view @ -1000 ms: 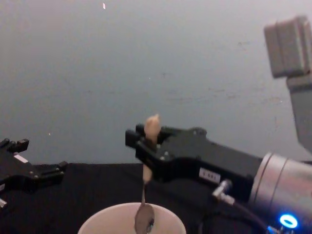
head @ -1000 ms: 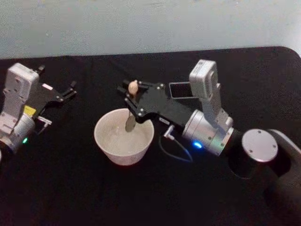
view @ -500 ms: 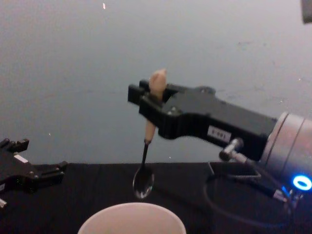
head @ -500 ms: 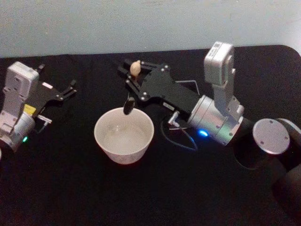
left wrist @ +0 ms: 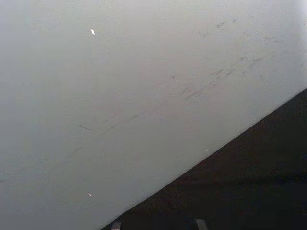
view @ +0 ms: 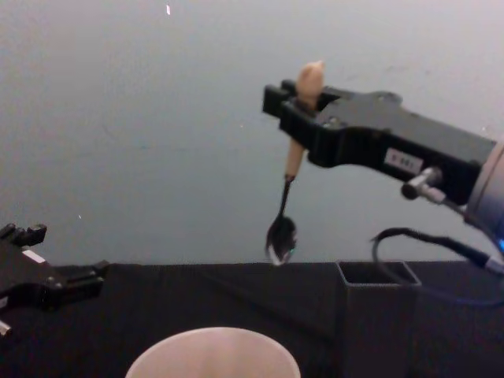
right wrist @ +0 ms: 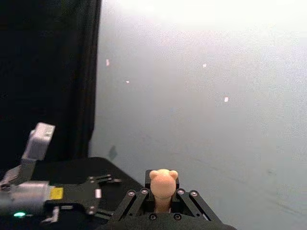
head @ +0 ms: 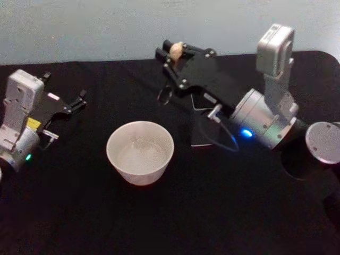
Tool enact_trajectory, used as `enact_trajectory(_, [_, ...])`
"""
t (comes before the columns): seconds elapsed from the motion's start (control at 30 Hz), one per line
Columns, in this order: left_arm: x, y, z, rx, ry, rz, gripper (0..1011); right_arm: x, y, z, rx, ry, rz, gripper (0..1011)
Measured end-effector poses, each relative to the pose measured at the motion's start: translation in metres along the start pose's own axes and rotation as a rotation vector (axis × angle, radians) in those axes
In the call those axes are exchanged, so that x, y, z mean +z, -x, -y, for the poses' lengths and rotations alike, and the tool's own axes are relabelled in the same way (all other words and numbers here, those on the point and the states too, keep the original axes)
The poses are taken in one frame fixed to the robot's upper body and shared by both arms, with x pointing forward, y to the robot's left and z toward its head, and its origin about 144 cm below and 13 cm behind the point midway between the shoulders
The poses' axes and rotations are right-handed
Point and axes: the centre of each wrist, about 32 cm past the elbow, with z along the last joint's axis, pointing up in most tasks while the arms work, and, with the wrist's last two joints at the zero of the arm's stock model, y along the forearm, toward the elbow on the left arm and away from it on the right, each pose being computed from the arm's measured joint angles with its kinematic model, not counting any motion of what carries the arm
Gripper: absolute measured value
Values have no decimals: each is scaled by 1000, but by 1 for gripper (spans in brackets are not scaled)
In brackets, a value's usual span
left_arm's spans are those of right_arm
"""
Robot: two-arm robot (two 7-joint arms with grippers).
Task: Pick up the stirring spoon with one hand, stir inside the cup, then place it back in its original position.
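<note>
My right gripper (view: 303, 106) is shut on the peach handle of the stirring spoon (view: 281, 235), which hangs upright in the air with its dark bowl down. In the head view the right gripper (head: 174, 56) and the spoon (head: 165, 95) are beyond the cup (head: 140, 151), toward its far right. The spoon bowl hangs above and a little left of the dark square-mouthed holder (view: 378, 315). The pale cup (view: 213, 354) stands alone at the table's middle. The knobbed handle tip (right wrist: 163, 183) sticks up between the fingers. My left gripper (head: 66, 105) rests open at the left.
A black cloth covers the table (head: 159, 212), with a pale wall behind it. A cable (view: 425, 240) loops from the right wrist near the holder's mouth. The right arm's silver joints (head: 324, 142) hang over the table's right side. Open room lies in front of the cup.
The right gripper has lifted the spoon out of the cup and carried it up, back and to the right, toward the holder. The left arm has stayed still.
</note>
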Motion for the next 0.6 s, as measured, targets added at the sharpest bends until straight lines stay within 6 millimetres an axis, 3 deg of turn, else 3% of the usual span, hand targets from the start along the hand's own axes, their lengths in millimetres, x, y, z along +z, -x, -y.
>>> enact_trajectory(0.6, [0,0,0,0,0,0,1001,12,-18,20,-133,31,15,164])
